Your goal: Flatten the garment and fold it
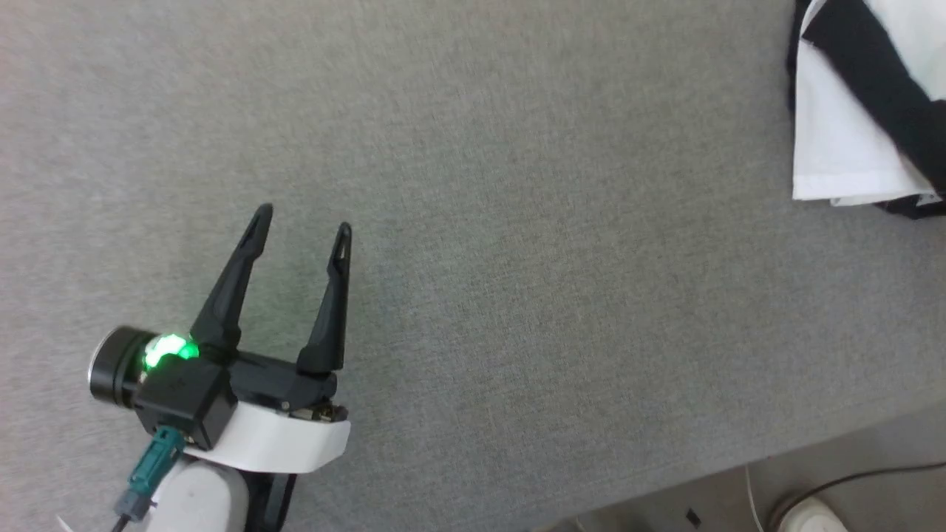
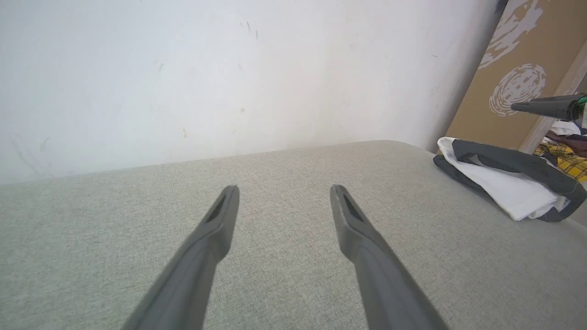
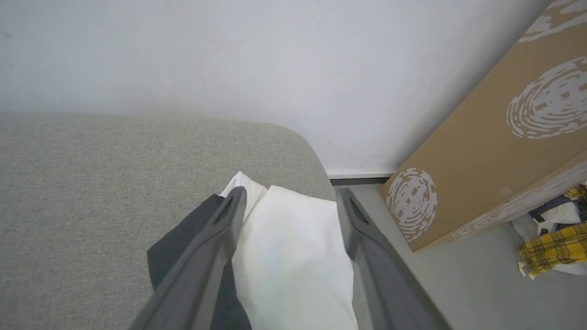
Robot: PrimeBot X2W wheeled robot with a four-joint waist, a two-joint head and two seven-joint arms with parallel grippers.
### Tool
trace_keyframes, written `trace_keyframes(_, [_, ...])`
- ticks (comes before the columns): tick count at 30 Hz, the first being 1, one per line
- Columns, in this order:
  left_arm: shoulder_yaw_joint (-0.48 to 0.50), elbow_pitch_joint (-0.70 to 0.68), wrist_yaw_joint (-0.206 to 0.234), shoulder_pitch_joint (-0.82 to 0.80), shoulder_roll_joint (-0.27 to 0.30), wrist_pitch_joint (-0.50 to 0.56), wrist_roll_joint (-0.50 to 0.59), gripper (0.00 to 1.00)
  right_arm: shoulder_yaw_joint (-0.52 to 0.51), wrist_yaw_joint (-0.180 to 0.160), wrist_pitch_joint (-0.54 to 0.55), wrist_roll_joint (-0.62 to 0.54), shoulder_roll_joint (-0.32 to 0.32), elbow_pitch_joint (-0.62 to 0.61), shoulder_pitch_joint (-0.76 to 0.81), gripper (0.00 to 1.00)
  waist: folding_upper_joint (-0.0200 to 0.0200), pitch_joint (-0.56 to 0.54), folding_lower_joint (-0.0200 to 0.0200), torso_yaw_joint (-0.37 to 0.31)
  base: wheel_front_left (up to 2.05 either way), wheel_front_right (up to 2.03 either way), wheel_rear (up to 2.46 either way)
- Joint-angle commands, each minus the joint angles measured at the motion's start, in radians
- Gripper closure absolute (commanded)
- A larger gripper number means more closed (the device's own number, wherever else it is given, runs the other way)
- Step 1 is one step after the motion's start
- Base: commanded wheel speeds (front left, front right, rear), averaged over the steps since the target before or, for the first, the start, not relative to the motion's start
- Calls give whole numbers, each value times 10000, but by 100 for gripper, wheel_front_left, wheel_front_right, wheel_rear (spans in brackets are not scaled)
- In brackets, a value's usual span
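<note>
**Status.** The garment [image 3: 293, 256] lies as a compact white-and-black bundle at the rounded far corner of the grey fabric-covered surface [image 1: 473, 244], close to its right edge. In the head view the garment [image 1: 835, 148] sits at the upper right, well apart from the left hand.

**Hands.**
- The left hand [image 1: 303, 223] hovers over bare surface with its fingers spread and nothing between them.
- The right hand [image 3: 291, 192] has its fingers spread, one to each side of the white panel. No cloth is pinched. The fingertips are still above the fabric.

**Step in hand.** Judged from the layered bundle, the garment is yet to be flattened and folded and the task is at its start. A black strip shows along the bundle's near edge in the left wrist view [image 2: 509, 188].

**Next move.**
1. Lower the right hand to the garment and grip it.
2. Spread the garment flat, ready for folding.

**Surroundings and obstructions.**
- A cardboard box [image 3: 495, 151] stands on the floor [image 3: 481, 284] just beyond the corner.
- Yellow plaid cloth [image 3: 555, 250] lies beside the box.
- A white wall [image 2: 183, 68] backs the far edge.

Nothing lies between the right hand and the garment. The bundle is close to the corner, so a sideways push could slide it onto the floor.
</note>
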Motion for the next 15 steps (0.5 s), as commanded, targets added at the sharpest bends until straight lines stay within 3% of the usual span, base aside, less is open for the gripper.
trace_keyframes(1, [45,144,140,127,-97,-183,-27,0,-160,-9,-249,63,222,-210,396,0,0,-879,1,341,0,0,0])
trace_keyframes(15, [406,1239,765,1163,-627,-829,-236,0,-1609,-9,-918,129,2418,-4137,5682,0,0,-3128,1,1644,0,0,0])
